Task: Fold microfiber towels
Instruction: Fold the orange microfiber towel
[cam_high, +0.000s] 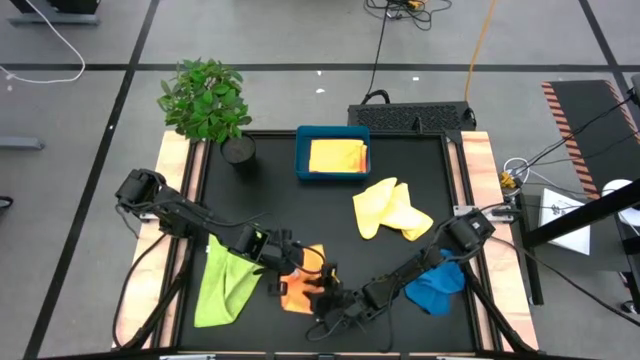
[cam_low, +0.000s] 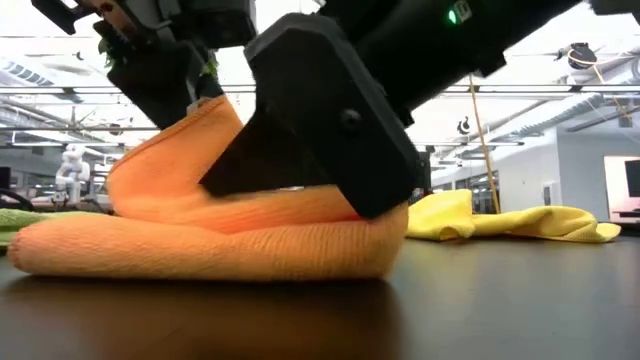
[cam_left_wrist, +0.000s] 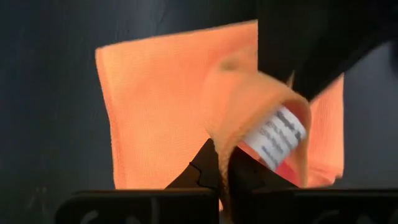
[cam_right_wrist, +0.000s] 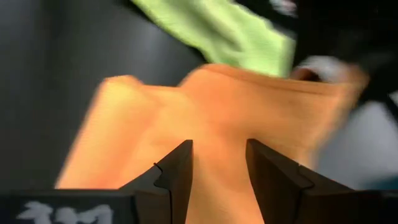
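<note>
Lying near the front edge of the black table (cam_high: 400, 180), slightly left of centre, the orange towel (cam_high: 300, 280) is being worked by both arms at once. One edge of it is pinched by the left gripper (cam_left_wrist: 221, 168), whose fingers are clenched together on the fabric; a raised flap is seen in the left wrist view, with a white care label (cam_left_wrist: 273, 137) showing on its underside. From the low view, this lifted part is seen rising up and to the left while the rest of the cloth stays folded flat on the tabletop. The right gripper (cam_right_wrist: 219, 165) is held over the flat part of the same towel with its fingers parted and orange fabric visible between them; whether the cloth is actually grasped by it cannot be told. The lime green towel (cam_high: 228, 282) is spread on the near left of the table, just beside the orange one. The blue towel (cam_high: 438, 285) is bunched at the near right, partly under the right arm. The pale yellow towel (cam_high: 390, 210) lies crumpled right of centre, well apart from the orange one. At the far side, the golden yellow towel (cam_high: 337, 156) is seen folded inside the teal-blue tray (cam_high: 303, 150). A potted plant (cam_high: 208, 100) stands at the far left corner.
</note>
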